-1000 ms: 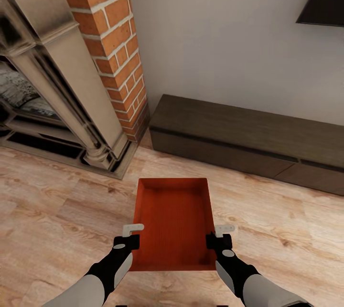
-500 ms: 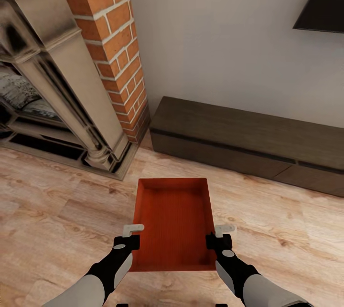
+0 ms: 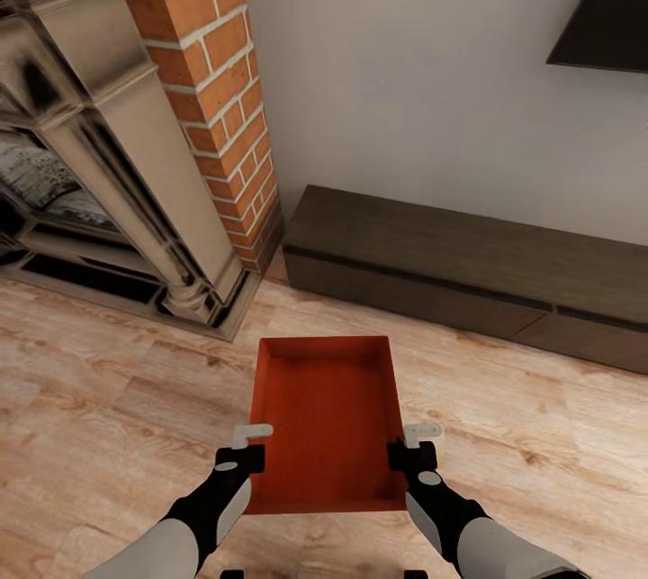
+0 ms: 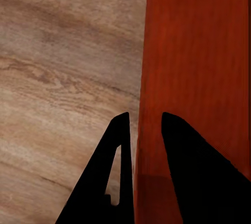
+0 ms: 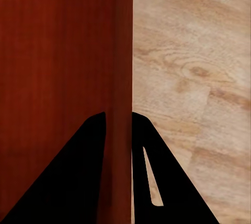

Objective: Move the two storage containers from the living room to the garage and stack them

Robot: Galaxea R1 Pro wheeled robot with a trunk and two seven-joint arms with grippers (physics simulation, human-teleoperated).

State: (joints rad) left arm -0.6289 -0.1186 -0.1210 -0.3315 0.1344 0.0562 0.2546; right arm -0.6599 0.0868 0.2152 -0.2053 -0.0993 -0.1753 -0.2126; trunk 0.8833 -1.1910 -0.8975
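Observation:
I hold one red-orange storage container (image 3: 328,417) level in front of me above the light wood plank floor (image 3: 108,408) of the living room. My left gripper (image 3: 250,446) is shut on its left wall and my right gripper (image 3: 407,444) is shut on its right wall. In the left wrist view the black fingers (image 4: 121,145) straddle the thin red wall of the storage container (image 4: 198,67). The right wrist view shows my fingers (image 5: 99,130) pinching the opposite wall of the storage container (image 5: 57,51). The container is empty.
A brick fireplace column (image 3: 211,84) and a stone mantel (image 3: 99,138) stand ahead on the left. A low dark wood cabinet (image 3: 468,264) runs along the white wall (image 3: 396,66) ahead and to the right. A dark screen corner (image 3: 607,12) hangs above it.
The whole head view has shifted slightly, so the fireplace and cabinet sit a little lower and the screen a little further left. The container stays held the same way in both grippers.

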